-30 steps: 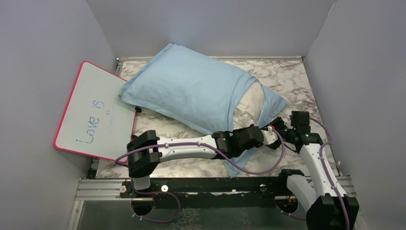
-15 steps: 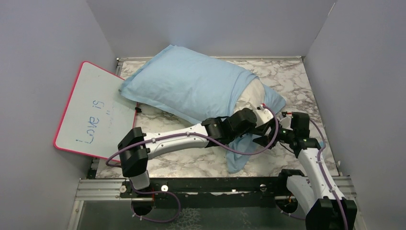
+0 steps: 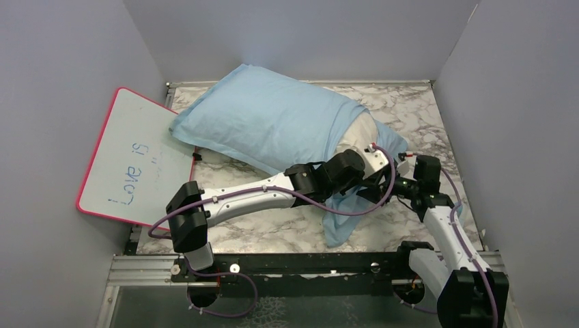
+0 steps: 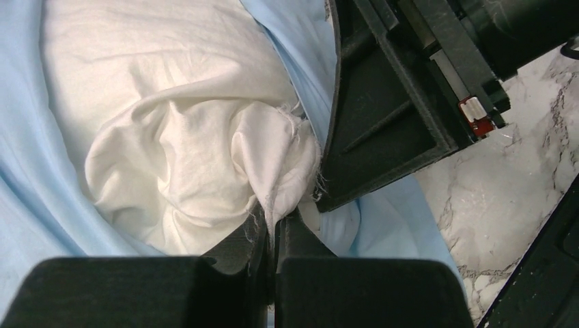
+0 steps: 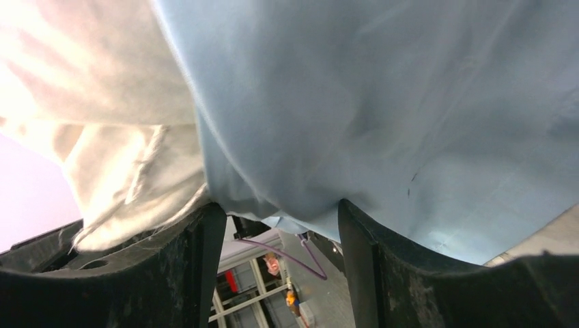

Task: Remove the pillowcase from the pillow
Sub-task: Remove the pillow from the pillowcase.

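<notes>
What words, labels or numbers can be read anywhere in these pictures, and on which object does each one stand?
"Love is": handwritten in blue marker on the pink-rimmed whiteboard, turned sideways in the top view.
Faint marks beside those words on the same board: too faint to read.
The pillowcase, the pillow and the arms: no readable text in any view.

A robotics lab test cell: plain grey panels (image 3: pixel 61 82) box in a marble-patterned table (image 3: pixel 416 116) on three sides, and a metal rail (image 3: pixel 307 265) along its near edge carries the cabled left arm (image 3: pixel 239 198) and right arm (image 3: pixel 447 232).
</notes>
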Tool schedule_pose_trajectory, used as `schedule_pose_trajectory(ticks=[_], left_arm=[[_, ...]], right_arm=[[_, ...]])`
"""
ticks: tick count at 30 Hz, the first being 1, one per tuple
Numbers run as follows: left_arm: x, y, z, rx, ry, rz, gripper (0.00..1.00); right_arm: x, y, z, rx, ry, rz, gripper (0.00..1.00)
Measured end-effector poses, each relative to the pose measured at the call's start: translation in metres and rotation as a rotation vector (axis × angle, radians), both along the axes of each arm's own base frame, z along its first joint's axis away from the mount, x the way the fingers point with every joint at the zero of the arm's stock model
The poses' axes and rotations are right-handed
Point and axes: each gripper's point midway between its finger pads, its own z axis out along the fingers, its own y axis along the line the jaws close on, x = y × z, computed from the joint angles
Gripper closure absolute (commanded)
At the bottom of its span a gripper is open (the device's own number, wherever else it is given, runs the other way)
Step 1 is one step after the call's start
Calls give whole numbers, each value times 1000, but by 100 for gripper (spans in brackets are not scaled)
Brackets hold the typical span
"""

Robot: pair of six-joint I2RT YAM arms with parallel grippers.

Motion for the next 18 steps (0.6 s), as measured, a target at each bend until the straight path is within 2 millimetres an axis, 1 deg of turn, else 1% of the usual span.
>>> schedule_pose_trajectory(ticks=[3,6,13,16,18], left_arm=[[-1,0,3,-6,8,2,100],[1,1,4,-9,14,9,100],[-1,3,8,-1,25,10,100],[-2,4,10,0,29,9,100],[-3,4,16,-14,32,7,100]], right_arm=[[2,-1,-9,-15,28,4,44],[2,-2,-20,-26,61,12,48],[-6,-5,-58,-55,166,-14,48],[-8,-6,-68,-57,196,-24,48],[-7,-7,-72,-61,211,-30,48]])
